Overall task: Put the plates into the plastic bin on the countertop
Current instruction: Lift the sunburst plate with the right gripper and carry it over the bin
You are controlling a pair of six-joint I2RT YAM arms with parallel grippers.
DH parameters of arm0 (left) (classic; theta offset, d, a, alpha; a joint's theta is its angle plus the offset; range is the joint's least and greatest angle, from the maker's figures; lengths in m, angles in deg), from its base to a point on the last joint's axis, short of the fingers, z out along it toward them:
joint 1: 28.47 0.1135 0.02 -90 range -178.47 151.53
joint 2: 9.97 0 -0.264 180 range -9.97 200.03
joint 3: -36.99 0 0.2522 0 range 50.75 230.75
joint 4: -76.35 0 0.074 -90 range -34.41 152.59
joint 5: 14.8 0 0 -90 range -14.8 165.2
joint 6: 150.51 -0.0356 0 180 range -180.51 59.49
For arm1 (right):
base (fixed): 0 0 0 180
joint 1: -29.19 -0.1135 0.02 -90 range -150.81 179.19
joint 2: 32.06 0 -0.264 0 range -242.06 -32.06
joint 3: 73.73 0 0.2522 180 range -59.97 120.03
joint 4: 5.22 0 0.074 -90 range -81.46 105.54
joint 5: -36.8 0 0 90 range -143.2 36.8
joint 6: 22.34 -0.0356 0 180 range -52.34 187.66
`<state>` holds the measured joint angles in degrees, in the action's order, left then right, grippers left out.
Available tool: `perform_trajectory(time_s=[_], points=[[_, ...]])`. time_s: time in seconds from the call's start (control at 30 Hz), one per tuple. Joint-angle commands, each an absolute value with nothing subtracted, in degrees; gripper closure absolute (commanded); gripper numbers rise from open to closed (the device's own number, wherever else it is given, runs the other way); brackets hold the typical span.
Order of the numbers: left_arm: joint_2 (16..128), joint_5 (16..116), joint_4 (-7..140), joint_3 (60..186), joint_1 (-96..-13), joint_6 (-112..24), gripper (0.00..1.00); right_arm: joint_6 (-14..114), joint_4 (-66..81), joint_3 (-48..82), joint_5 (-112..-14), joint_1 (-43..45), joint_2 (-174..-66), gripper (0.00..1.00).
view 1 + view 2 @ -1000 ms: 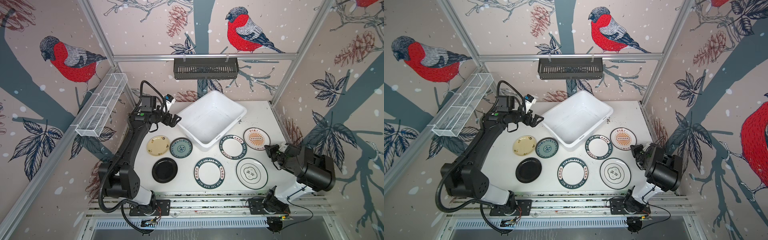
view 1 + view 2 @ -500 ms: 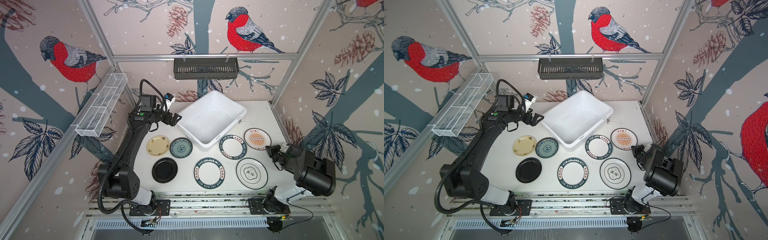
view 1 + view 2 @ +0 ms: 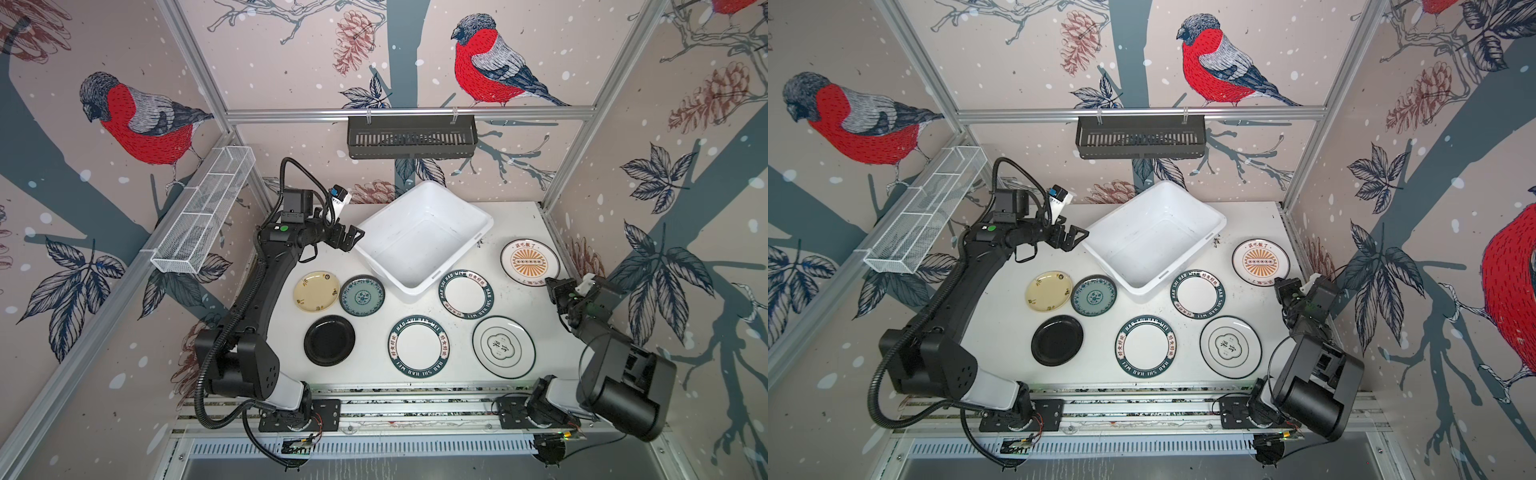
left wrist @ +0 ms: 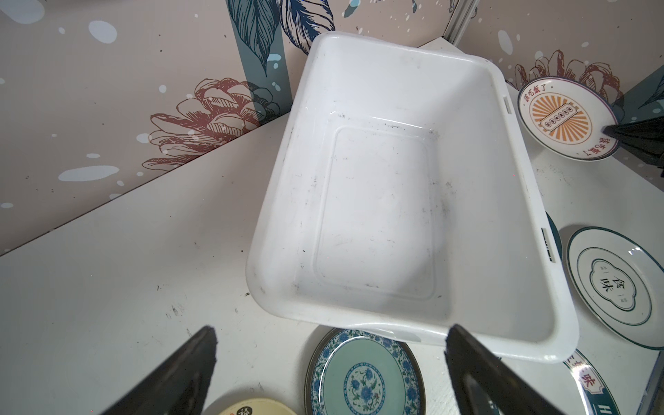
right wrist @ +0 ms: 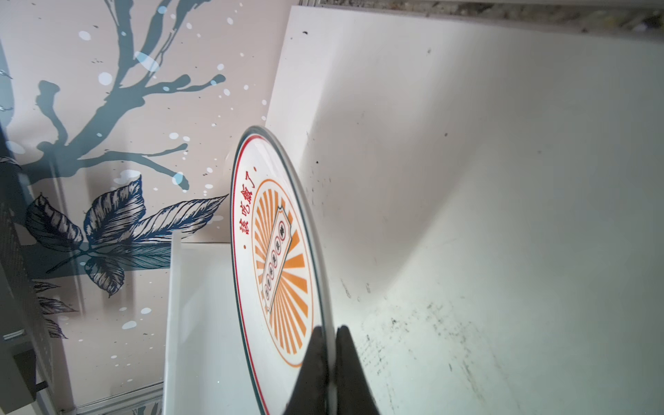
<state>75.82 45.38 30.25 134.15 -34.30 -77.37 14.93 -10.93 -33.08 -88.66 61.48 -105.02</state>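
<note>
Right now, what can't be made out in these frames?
- Sunburst plate: near rim cut off by the frame edge in the right wrist view; the right gripper covers the grip spot.
- Teal plate: far edge hidden behind the plastic bin rim, left wrist view.
- Cream plate: mostly cut off by the frame edge, same view.

A staged robot test cell, dressed up rather than lived in.
Aluminium frame posts (image 3: 195,70) hold flat wall panels (image 3: 291,75) printed with bullfinches (image 3: 486,70) and pine cones (image 3: 353,37); my left arm (image 3: 257,299) and right arm (image 3: 615,365) are bolted to a metal rail (image 3: 415,409) at the front edge of a white surface (image 3: 511,220), cables (image 3: 281,174) exposed; a black slotted rack (image 3: 411,137) and a white wire mesh tray (image 3: 203,216) hang from the frame.
</note>
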Motion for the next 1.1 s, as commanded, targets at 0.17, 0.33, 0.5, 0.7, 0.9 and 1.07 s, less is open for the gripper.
perform_trajectory(time_s=[0.17, 0.33, 0.5, 0.7, 0.9, 1.07], points=[[75.72, 43.91, 32.78, 135.09, -34.56, -76.43, 0.01, 13.21, -4.9, -28.15, -88.44, 61.37, -98.7, 0.99], [75.72, 43.45, 33.3, 135.04, -34.67, -75.9, 0.01, 12.47, -2.92, -24.39, -88.88, 60.02, -96.87, 0.99], [75.63, 43.3, 34.17, 135.11, -34.63, -75.2, 0.01, 12.15, -0.4, -19.38, -87.07, 55.49, -96.79, 0.99], [75.82, 43.21, 34.86, 136.31, -34.71, -73.87, 0.02, 12.62, 2.97, -10.91, -81.91, 45.81, -98.83, 0.99], [75.47, 44.59, 34.64, 137.93, -34.71, -73.26, 0.02, 12.38, 3.26, -3.54, -77.55, 35.62, -103.59, 0.99], [74.84, 46.04, 34.55, 138.76, -34.71, -72.36, 0.03, 12.5, 2.82, 2.3, -75.18, 28.58, -110.71, 0.99]])
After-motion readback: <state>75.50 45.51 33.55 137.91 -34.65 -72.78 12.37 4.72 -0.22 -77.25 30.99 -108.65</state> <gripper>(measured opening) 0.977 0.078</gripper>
